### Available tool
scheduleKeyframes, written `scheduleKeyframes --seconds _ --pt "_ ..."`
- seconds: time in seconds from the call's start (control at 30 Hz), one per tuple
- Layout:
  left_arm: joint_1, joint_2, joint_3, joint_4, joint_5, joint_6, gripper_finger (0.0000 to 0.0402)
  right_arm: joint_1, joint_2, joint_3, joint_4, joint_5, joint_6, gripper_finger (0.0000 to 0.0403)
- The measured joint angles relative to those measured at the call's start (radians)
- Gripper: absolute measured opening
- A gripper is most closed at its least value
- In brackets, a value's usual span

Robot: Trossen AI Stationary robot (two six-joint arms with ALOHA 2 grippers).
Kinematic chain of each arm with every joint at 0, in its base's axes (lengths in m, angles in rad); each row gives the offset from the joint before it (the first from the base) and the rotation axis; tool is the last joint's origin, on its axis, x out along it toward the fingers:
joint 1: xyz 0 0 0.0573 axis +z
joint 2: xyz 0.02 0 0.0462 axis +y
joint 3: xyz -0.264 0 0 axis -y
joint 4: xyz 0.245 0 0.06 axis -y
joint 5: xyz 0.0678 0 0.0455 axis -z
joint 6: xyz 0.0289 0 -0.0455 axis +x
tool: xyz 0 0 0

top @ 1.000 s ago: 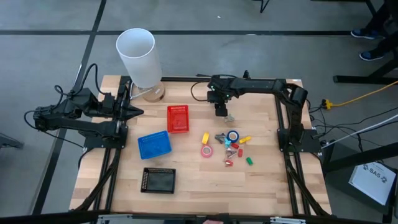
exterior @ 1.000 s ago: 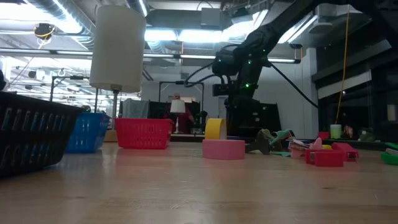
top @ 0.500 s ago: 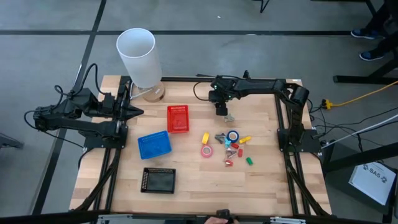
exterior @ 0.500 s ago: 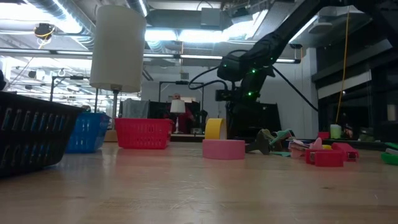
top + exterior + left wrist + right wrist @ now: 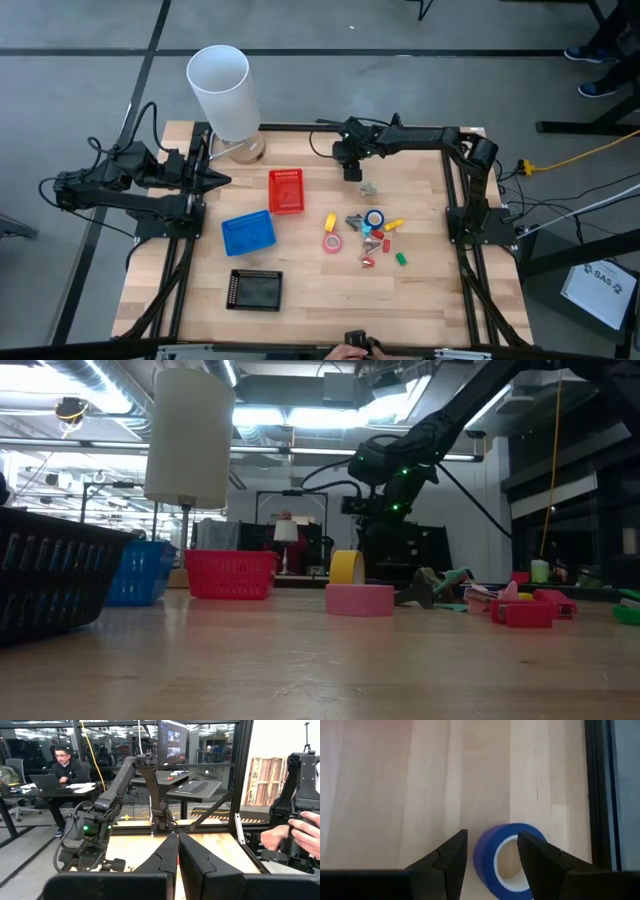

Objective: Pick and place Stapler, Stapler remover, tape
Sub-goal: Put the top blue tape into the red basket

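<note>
right wrist view: blue tape lying just past spread fingers

the right gripper (image 5: 492, 836) is hanging over the bare wood with its fingers spread and pinching nothing. the blue tape (image 5: 486, 854) is sitting on the table (image 5: 395, 780) just beyond the fingertips. one side of the ring is showing in the gap and the other side is hiding behind one finger.

in the high view the right gripper (image 5: 352, 172) is hovering apart from the pile of small pieces (image 5: 384, 243). the blue tape (image 5: 374, 218), the yellow tape (image 5: 331, 222) and the pink tape (image 5: 331, 243) are lying there together. i cannot tell which of those pieces is the stapler or the remover.

the left gripper (image 5: 177, 851) is waiting at its own side of the table, fingers pressed together and holding nothing.

handling, as a judgement: the roll is looking light and stiff, a hard pale core under smooth wound tape. it is likely sliding or rolling away if a finger is nudging it off centre. the safest hold is probably across the ring wall, one finger inside the core and one outside. gripping across the whole ring would be needing a wider spread than the fingers are showing now.

writing: nothing readable is showing on any roll or basket. a white card (image 5: 603, 284) on the floor, far from both pairs of fingers, is seeming to read "sa5".
</note>
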Motion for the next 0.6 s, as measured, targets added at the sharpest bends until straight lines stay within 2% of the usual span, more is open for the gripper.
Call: scheduleKeyframes --seconds 0.23,0.5,0.6 --pt "0.000 0.000 0.000 0.000 0.000 0.000 0.0013 -0.018 0.002 0.000 -0.020 0.004 -0.021 0.0174" --pt "0.000 0.000 0.000 0.000 0.000 0.000 0.0009 -0.021 0.062 0.000 -0.036 0.004 -0.020 0.0174" --pt "0.000 0.000 0.000 0.000 0.000 0.000 0.0011 -0.021 0.064 0.000 -0.035 0.003 -0.014 0.0165"
